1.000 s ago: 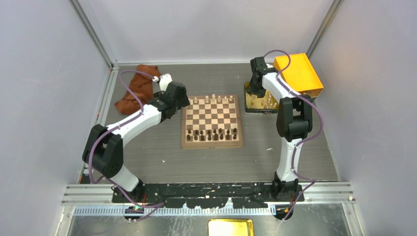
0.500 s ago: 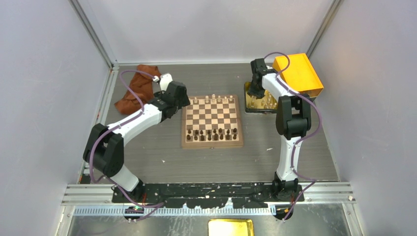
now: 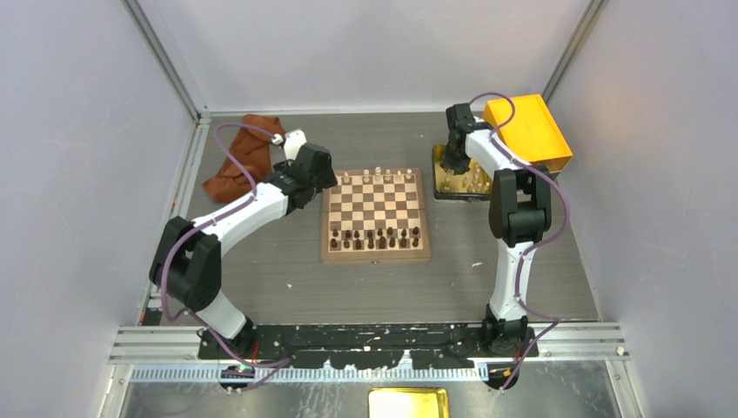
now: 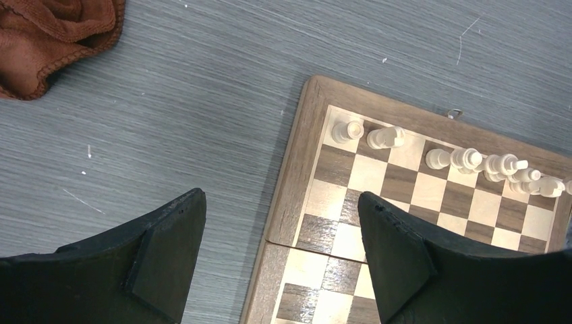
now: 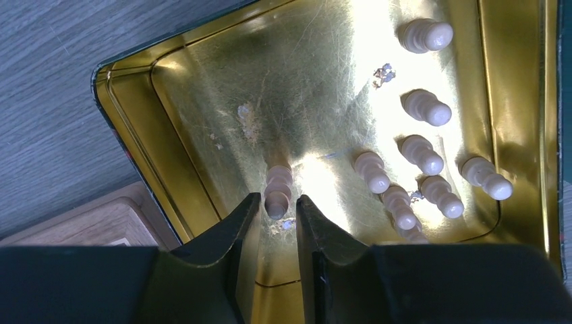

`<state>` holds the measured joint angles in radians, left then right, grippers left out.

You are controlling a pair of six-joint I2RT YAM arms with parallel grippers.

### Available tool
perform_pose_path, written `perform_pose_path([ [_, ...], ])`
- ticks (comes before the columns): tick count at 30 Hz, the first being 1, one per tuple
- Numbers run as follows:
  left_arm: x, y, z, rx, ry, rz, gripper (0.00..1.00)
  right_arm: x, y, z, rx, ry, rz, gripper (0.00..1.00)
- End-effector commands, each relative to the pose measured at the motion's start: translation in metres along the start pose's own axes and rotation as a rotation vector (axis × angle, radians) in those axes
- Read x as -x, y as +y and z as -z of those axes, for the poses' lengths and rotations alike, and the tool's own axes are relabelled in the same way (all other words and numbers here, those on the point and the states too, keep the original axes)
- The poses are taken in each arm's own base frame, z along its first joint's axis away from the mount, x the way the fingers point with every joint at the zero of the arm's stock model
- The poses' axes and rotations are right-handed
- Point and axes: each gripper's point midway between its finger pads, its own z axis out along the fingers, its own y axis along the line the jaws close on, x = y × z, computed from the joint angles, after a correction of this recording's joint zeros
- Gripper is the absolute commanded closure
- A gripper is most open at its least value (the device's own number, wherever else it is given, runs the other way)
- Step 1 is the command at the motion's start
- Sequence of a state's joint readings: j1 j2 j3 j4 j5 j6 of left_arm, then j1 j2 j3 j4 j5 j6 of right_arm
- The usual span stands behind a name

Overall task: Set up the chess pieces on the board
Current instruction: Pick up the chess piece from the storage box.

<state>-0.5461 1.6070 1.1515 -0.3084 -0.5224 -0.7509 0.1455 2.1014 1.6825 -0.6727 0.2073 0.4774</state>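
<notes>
The board (image 3: 376, 255) lies mid-table, with several cream chess pieces (image 3: 383, 174) on its far row and dark pieces on the two near rows. In the left wrist view, cream pieces (image 4: 465, 160) stand along the board (image 4: 290, 175) edge. My left gripper (image 3: 324, 178) (image 4: 281, 199) is open and empty over the board's far-left corner. My right gripper (image 3: 452, 164) (image 5: 276, 199) is down in the golden tray (image 5: 128, 128), its jaws part open and closing around the head of a standing cream pawn (image 5: 278, 181). Several more cream pawns (image 5: 421, 155) stand in the tray to its right.
The golden tray (image 3: 442, 186) sits right of the board, with an orange-yellow box (image 3: 528, 131) behind it. A brown cloth (image 3: 239, 161) (image 4: 54, 34) lies far left. Dark pieces (image 3: 379, 235) fill the board's near rows.
The right wrist has shifted slightly over the tray. The left arm has barely moved.
</notes>
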Motion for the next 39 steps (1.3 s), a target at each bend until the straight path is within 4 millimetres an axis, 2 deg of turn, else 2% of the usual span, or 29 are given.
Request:
perform_pose_path([
  [1, 0.0203, -0.0115, 0.0035, -0.018, -0.053, 0.022, 0.16, 0.0180, 0.0046, 0.0013, 0.022, -0.050, -0.024, 0.69],
  [30, 0.0184, -0.0123, 0.0019, -0.016, -0.048, 0.019, 0.17, 0.0199, 0.0073, -0.0012, 0.035, -0.049, -0.030, 0.69],
  [34, 0.0174, -0.0118, 0.0014, -0.014, -0.047, 0.018, 0.17, 0.0193, 0.0077, -0.0023, 0.036, -0.047, -0.029, 0.78],
  [39, 0.0172, -0.0118, 0.0005, -0.013, -0.046, 0.017, 0.17, 0.0191, 0.0085, -0.0032, 0.037, -0.045, -0.028, 0.82],
])
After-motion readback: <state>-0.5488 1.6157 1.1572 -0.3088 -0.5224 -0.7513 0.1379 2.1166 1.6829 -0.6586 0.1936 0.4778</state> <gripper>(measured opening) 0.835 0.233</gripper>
